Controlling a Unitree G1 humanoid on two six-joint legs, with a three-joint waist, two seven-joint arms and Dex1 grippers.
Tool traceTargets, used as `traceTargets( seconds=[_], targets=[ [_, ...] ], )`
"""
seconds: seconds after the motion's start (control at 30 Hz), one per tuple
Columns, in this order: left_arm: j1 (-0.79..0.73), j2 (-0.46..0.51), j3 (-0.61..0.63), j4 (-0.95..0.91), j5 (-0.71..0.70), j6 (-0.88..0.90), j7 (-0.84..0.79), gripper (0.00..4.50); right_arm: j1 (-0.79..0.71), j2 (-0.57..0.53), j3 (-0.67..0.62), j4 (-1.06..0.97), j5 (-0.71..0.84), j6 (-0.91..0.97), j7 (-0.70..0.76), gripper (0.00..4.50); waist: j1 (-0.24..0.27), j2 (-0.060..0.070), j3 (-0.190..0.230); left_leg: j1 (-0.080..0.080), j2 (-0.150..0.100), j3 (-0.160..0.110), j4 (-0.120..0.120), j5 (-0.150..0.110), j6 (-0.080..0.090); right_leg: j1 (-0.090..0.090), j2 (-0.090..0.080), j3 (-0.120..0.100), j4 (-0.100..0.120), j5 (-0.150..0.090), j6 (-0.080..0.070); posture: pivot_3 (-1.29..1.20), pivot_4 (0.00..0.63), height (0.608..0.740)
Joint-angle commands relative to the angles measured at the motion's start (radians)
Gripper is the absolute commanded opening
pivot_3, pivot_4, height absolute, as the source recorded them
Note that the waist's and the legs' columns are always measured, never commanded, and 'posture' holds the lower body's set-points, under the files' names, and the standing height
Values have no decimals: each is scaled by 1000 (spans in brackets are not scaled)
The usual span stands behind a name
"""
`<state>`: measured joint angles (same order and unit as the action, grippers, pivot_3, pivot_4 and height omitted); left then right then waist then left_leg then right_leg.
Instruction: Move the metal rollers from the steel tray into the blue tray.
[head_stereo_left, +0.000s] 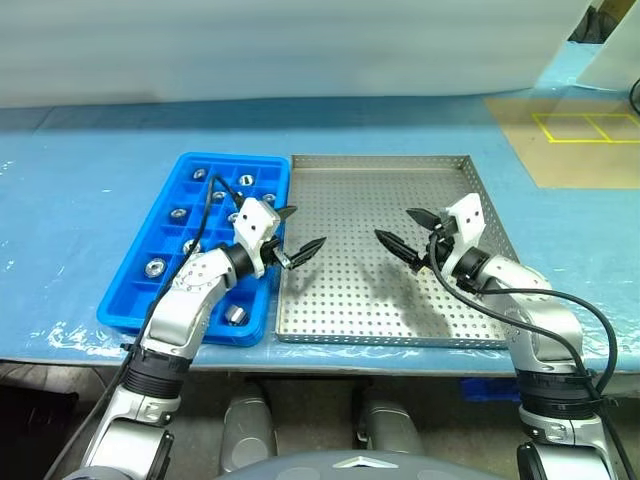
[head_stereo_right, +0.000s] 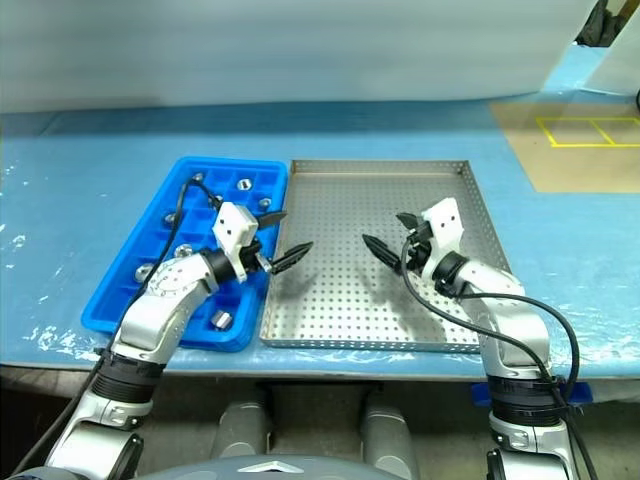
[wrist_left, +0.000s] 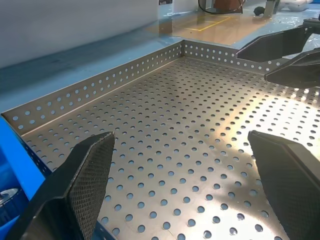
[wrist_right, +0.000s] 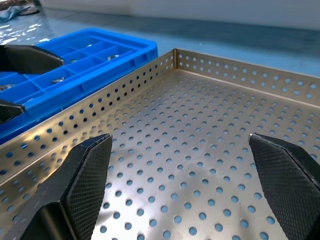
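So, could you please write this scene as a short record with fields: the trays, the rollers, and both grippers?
steel tray: perforated floor bare, no rollers seen on it
blue tray: beside the steel tray, on the robot's left
metal rollers: several lie in the blue tray's compartments
left gripper: open, holds nothing, above the steel tray's edge next to the blue tray
right gripper: open, holds nothing, above the steel tray
task state: looks finished, judged from the bare steel tray
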<state>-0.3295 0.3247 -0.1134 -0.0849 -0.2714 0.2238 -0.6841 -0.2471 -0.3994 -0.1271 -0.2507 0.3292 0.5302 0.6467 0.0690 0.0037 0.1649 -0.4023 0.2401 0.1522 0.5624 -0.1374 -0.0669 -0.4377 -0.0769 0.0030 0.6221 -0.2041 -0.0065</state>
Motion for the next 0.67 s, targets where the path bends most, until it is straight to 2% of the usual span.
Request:
traceTargets(
  seconds=[0.03,0.67],
  targets=[
    [-1,-6,20,-7,-15,-48,-15,4500,-26,-9,3,-6,24,-33,14,4444,1,0,0,0,0,0,0,0,0,0,0,0,0,0,0,-27,150,740],
    [25,10,8,-46,28,-48,14,4500,-80,-22,62,87,15,-99,44,4444,9,0,0,-1,0,0,-1,-1,1,0,-1,0,-2,0,-1,39,150,740]
  ],
)
